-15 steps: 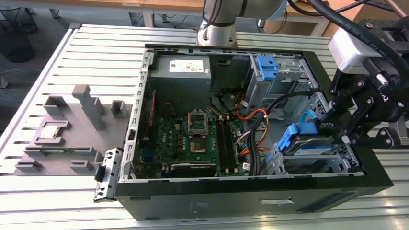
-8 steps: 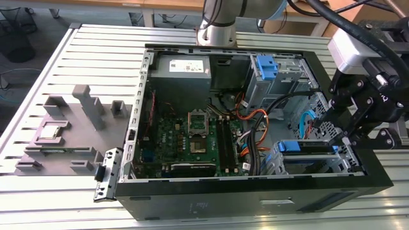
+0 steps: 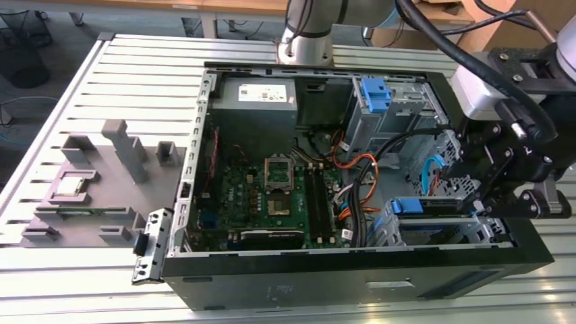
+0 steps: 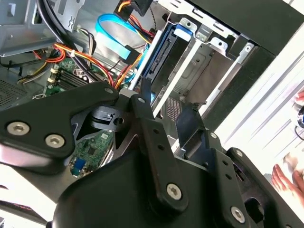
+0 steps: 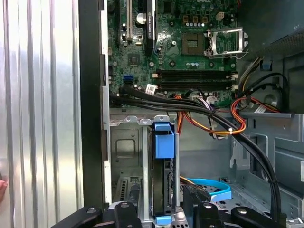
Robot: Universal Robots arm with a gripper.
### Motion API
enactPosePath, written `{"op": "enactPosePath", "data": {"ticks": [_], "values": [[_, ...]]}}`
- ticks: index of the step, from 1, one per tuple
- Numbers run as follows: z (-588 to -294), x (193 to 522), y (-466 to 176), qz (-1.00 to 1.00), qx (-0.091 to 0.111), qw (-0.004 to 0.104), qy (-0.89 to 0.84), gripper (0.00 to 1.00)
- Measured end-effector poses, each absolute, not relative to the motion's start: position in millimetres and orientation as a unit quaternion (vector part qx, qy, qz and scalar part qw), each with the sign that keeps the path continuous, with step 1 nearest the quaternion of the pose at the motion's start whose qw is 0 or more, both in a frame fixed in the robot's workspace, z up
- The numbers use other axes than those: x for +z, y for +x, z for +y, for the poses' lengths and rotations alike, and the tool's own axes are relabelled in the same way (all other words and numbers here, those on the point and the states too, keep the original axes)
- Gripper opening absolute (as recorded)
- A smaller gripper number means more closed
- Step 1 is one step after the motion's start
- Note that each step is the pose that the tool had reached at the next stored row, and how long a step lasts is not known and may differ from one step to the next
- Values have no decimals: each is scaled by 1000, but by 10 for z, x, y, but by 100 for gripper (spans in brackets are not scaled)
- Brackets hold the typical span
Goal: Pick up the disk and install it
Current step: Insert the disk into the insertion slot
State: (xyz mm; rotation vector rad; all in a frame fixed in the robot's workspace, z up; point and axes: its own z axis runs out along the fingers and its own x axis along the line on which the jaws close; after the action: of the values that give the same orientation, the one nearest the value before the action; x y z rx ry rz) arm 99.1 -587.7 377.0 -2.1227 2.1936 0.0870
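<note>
Holds the end effector [image 3: 477, 202] about level with the top rim of the open case [image 3: 360, 287], right at the drive cage [image 5: 128, 121]; shows its fingers [image 5: 126, 213] spread, open, gripping nothing; leaves a gap on either side of the disk [image 5: 159, 185] in the first wrist view, so straddles rather than clamps.

Finds the disk directly between those fingers, standing on edge in a cage slot, blue carrier framing its dark edge; places the carrier's big blue tab [image 5: 164, 140] at the end away from the end effector, toward the motherboard [image 5: 190, 42]; in the second wrist view puts one fingertip [image 4: 145, 90] just beside the carrier's blue rail, contact impossible to tell.

Beyond the disk from the end effector: black, orange and red cables [image 5: 213, 118] draped over the cage rim; just to one side of the fingers, a flat blue cable [image 5: 209, 185], curled.

Farther off across the case: a grey power supply [image 3: 256, 94] and a lone blue bracket [image 3: 373, 94], both well apart from the end effector.

Rests the case on a slatted metal surface [image 3: 135, 61]; beside it, far from the end effector, a grey slotted fixture [image 3: 90, 182].

At the edge of the second wrist view, a person's hand [image 4: 287, 178], beyond the case wall and well apart from the end effector.
</note>
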Motion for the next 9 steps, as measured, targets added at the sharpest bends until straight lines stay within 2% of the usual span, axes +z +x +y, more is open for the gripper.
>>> {"op": "enactPosePath", "data": {"ticks": [9], "values": [[-5834,3626,977,718,20,36,-695,49]]}}
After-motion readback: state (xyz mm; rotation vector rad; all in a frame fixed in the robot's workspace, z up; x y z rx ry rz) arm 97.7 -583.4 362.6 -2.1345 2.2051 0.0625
